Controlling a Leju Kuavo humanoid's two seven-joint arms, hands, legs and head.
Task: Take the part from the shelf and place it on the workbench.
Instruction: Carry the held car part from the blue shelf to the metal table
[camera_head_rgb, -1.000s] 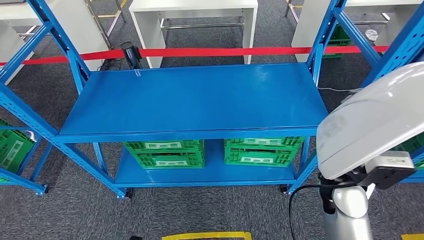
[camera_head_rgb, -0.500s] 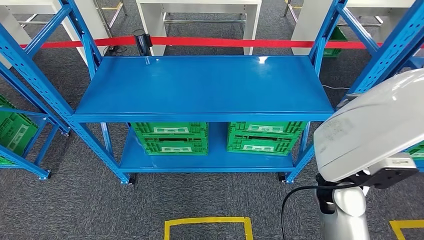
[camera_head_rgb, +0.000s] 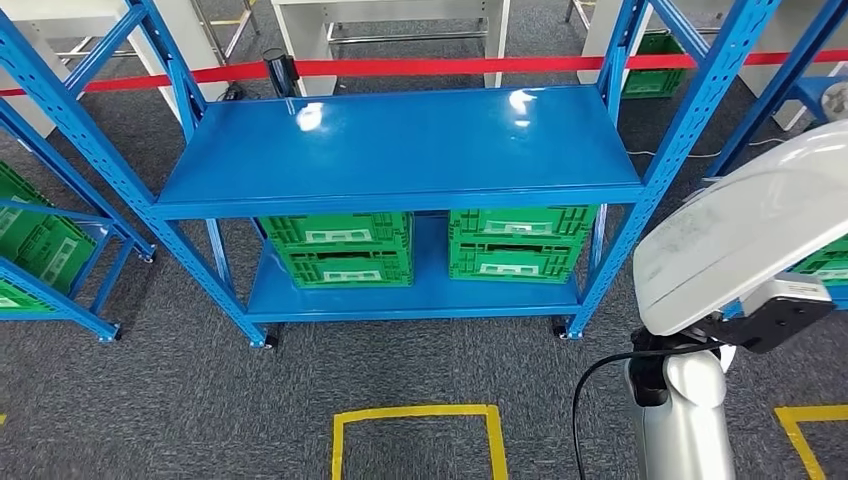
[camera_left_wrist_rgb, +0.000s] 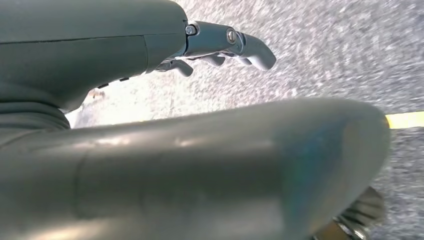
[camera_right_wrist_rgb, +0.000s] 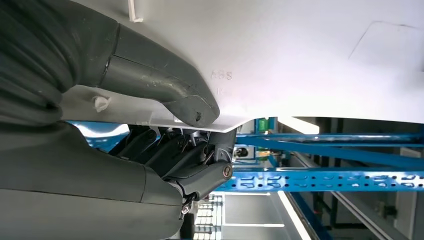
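Our left hand (camera_left_wrist_rgb: 220, 47) hangs over the carpet, fingers apart, holding nothing. The blue shelf (camera_head_rgb: 400, 145) stands ahead. At far right our right hand (camera_right_wrist_rgb: 190, 150) clamps the white part (camera_head_rgb: 740, 235); we should carry it level and turn slowly toward the workbench.

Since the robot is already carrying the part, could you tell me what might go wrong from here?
1. The white part is broad, and the right hand grips only its edge, so it may tilt or slip.
2. It sits close to the blue shelf upright; a turn could clip it.
3. The left hand hangs free, offering no support.
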